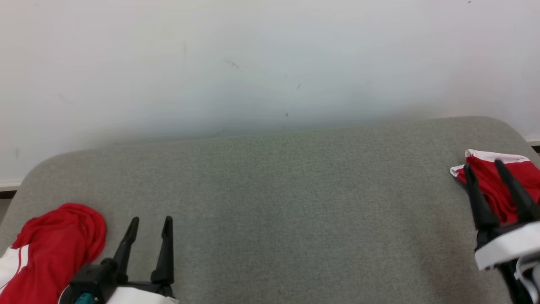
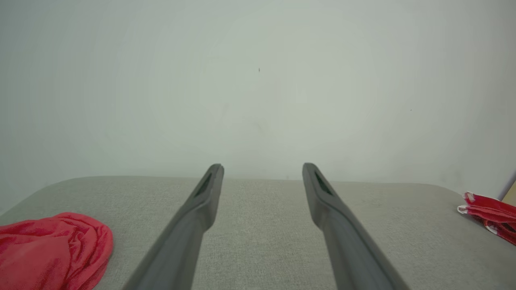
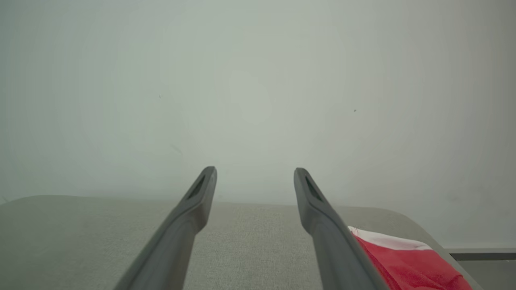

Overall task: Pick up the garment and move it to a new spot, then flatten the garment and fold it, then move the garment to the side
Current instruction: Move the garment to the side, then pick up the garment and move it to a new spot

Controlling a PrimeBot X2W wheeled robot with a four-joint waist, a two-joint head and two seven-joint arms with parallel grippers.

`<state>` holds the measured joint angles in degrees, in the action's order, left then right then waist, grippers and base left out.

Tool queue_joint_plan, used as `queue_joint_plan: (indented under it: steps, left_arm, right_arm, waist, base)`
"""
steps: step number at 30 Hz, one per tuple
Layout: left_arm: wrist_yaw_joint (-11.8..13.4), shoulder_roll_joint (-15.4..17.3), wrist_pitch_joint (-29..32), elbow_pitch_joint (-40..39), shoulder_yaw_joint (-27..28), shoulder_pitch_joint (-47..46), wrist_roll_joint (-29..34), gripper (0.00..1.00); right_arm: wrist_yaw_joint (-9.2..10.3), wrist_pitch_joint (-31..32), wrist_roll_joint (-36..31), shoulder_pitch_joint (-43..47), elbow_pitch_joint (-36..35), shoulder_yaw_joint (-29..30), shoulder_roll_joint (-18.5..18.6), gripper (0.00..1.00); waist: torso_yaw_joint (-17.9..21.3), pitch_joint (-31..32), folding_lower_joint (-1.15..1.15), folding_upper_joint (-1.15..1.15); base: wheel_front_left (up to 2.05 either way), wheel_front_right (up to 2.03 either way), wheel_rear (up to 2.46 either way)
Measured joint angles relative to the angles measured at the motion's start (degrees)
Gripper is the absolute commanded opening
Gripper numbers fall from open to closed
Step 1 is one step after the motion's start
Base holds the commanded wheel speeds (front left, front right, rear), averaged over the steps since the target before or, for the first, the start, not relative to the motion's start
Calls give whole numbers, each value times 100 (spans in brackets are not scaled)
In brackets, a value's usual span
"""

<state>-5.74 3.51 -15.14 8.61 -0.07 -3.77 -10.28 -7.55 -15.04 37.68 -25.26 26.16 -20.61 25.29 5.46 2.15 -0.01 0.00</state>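
Since the left gripper and right gripper stand spread and empty, picking up seems the step in hand. One crumpled red garment lies just left of the left gripper, one folded red garment just right of the right. Next: reach left, pinch cloth. Two garments, two grippers.

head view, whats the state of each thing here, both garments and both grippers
left gripper: open, holding nothing, above the grey surface
right gripper: open, holding nothing, in front of the folded garment; contact cannot be told
crumpled red garment: bunched in a heap at the surface's left end, not flattened
folded red garment: lying in layers at the right end, white trim showing
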Motion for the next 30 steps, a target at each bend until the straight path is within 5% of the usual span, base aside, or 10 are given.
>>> queue_joint_plan:
  steps: [6,13,30]
  left_arm:
    - [57,-42,0,-57,101,234,22,100]
    - [15,-66,0,-69,-3,435,11,100]
    - [30,-68,0,-10,-146,370,-77,100]
  right_arm:
    - [0,0,-731,1298,-1161,957,-737,100]
    - [0,-1,-1150,2141,-1802,1304,-1268,100]
    - [0,-1,-1399,2298,-1837,1379,-1563,100]
  waist:
    - [-29,5,0,0]
    - [-61,-82,0,0]
    - [-56,-126,1,0]
  base:
    - [0,0,0]
    - [0,0,0]
    - [0,0,0]
